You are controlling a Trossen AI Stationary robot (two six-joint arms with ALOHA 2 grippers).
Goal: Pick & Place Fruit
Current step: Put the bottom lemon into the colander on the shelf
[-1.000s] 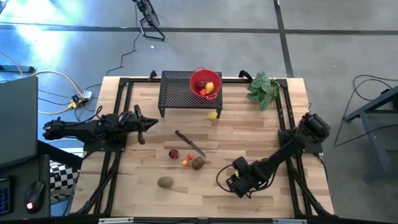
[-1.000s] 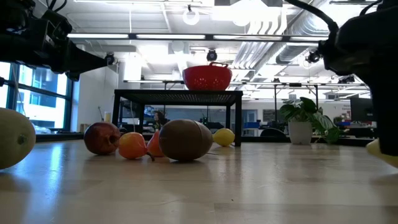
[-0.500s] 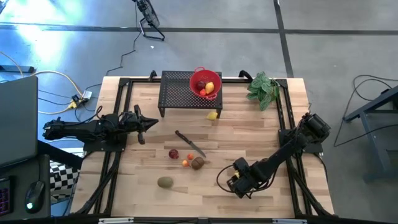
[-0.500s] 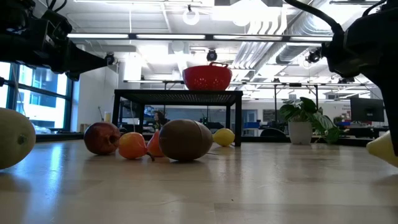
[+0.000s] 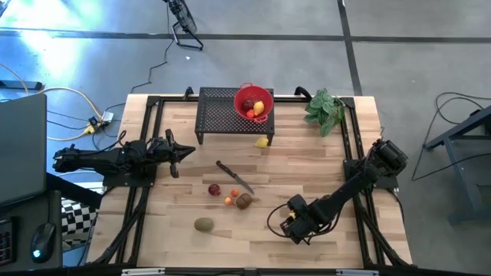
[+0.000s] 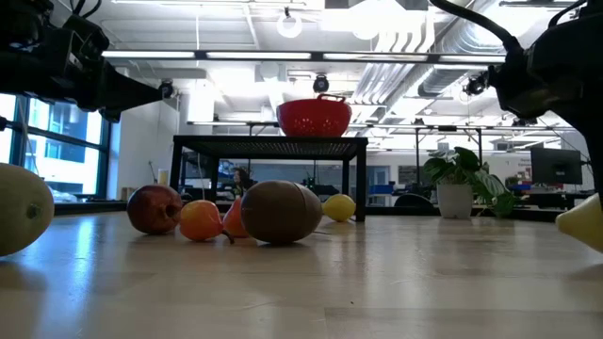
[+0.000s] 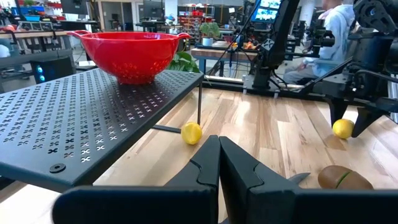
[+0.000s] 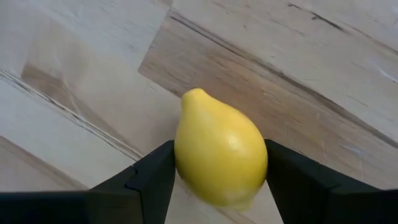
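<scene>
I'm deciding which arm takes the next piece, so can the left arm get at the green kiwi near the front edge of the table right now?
Probably yes. The left gripper is shut and holds nothing, hovering at the table's left side. The green kiwi lies alone on bare wood, apart from the other fruit, and the right gripper is busy around a lemon.

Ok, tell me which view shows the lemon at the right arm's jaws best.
The right wrist view: the lemon fills the frame between the right gripper jaws. The low view catches only its edge. The left wrist view shows it small and far off. In the high view the arm hides it.
</scene>
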